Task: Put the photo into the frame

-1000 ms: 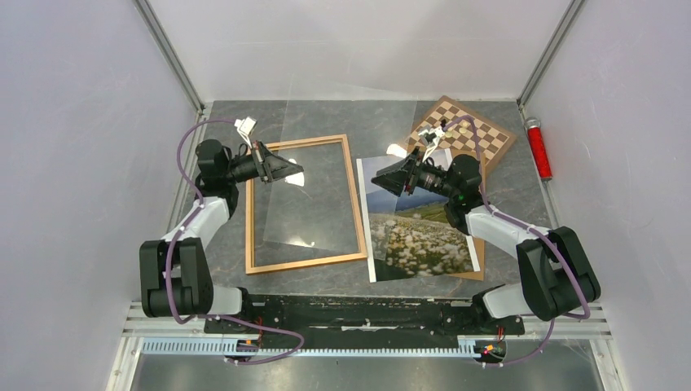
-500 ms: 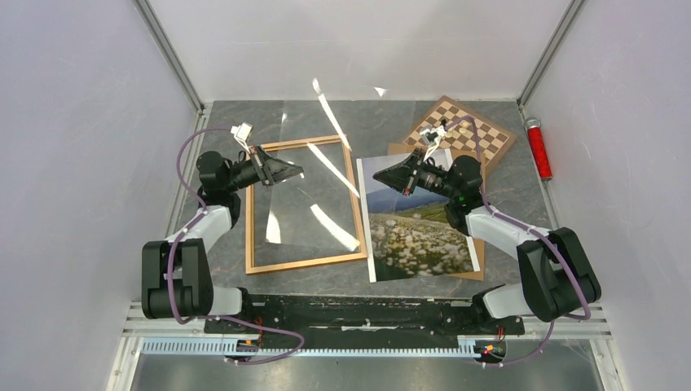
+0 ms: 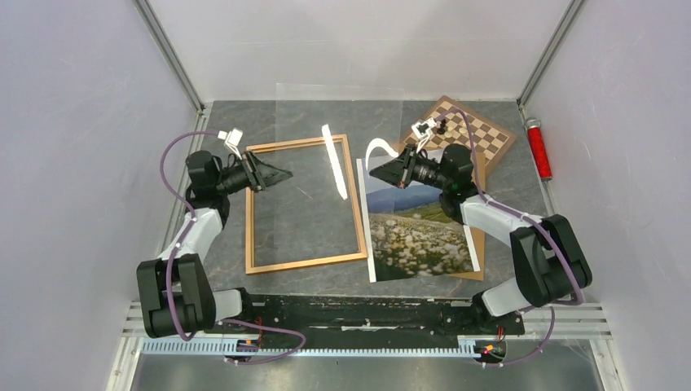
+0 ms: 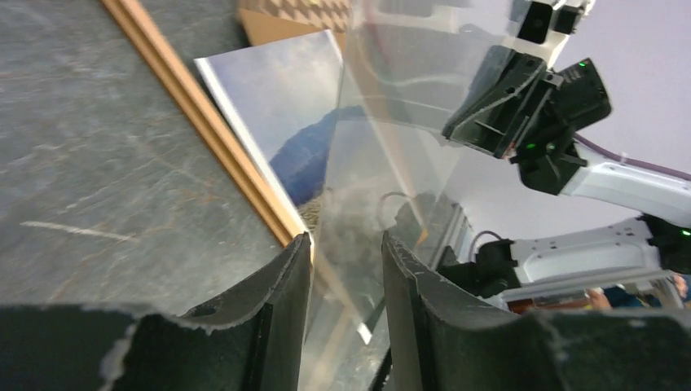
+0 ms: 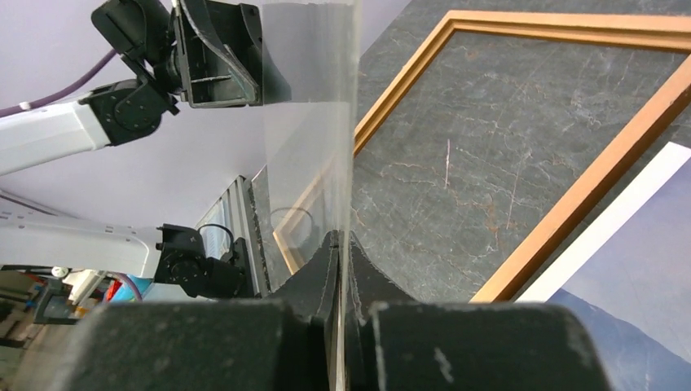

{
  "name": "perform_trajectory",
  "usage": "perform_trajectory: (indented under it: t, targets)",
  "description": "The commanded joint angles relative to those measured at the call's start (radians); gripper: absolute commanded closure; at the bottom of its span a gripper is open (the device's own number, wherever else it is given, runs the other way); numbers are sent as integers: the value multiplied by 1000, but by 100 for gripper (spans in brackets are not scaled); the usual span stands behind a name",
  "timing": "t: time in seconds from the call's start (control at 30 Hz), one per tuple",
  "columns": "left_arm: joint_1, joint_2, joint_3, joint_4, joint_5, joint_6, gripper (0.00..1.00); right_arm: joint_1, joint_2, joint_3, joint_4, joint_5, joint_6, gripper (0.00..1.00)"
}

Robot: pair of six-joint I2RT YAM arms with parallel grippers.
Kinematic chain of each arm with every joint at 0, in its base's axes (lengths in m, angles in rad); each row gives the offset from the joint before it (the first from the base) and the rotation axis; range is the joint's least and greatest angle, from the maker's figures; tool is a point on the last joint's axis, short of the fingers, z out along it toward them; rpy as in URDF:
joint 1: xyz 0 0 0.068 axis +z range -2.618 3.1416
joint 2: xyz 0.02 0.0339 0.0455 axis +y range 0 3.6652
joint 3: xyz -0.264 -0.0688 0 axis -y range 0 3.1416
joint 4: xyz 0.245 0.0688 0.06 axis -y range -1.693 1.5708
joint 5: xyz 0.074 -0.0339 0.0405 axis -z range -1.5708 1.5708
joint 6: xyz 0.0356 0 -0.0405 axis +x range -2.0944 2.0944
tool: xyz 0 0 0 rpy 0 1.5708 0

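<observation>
Table: a grey stone-look top (image 3: 521,204) is seen from above, with both arms reaching in over it.
Clear pane: a transparent sheet (image 3: 334,155) is now held about level over much of the frame and past its far edge. A second ago it was held about level too.
Frame: the light wooden frame (image 3: 305,262) is left flat on the table, and bare table is seen through its opening.
Photo: the mountain-and-meadow print (image 3: 415,236) is lying face up just right of the frame. It is resting on a brown backing board (image 3: 480,259), outside the frame.
Left gripper: the grip (image 3: 285,175) has just been released. In the wrist view the fingers (image 4: 281,293) are parted narrowly, and the pane's edge is seen passing loose between them.
Right gripper: the jaws (image 5: 340,244), open a second ago, are now clamped flat on the pane's edge.
Change: the pane is being handed over, left to right, so its weight is now shared by both arms.
Meaning: the photo itself is not yet touched. It is judged that the pane must first be dealt with, since one pinch on a wide sheet could let it swing or slip.
</observation>
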Motion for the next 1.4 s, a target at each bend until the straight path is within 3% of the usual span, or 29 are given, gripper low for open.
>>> perform_trajectory:
  t: [0.0, 0.3, 0.53, 0.8, 1.13, 1.37]
  targets:
    - [78, -38, 119, -359, -6, 290, 55, 8, 61, 85, -42, 2, 20, 100]
    - [240, -69, 303, -932, -15, 693, 52, 88, 254, 222, -133, -16, 80, 100]
    - [299, -30, 438, -1179, -111, 918, 47, 113, 415, 283, -52, -67, 222, 100]
    - [314, 16, 448, -1191, -217, 951, 47, 115, 508, 323, 71, -107, 389, 100]
    - [310, 81, 396, -1119, -444, 932, 46, 113, 552, 468, -326, -44, 198, 100]
    - [280, 167, 413, -1097, -581, 923, 46, 111, 578, 472, -194, -83, 348, 100]
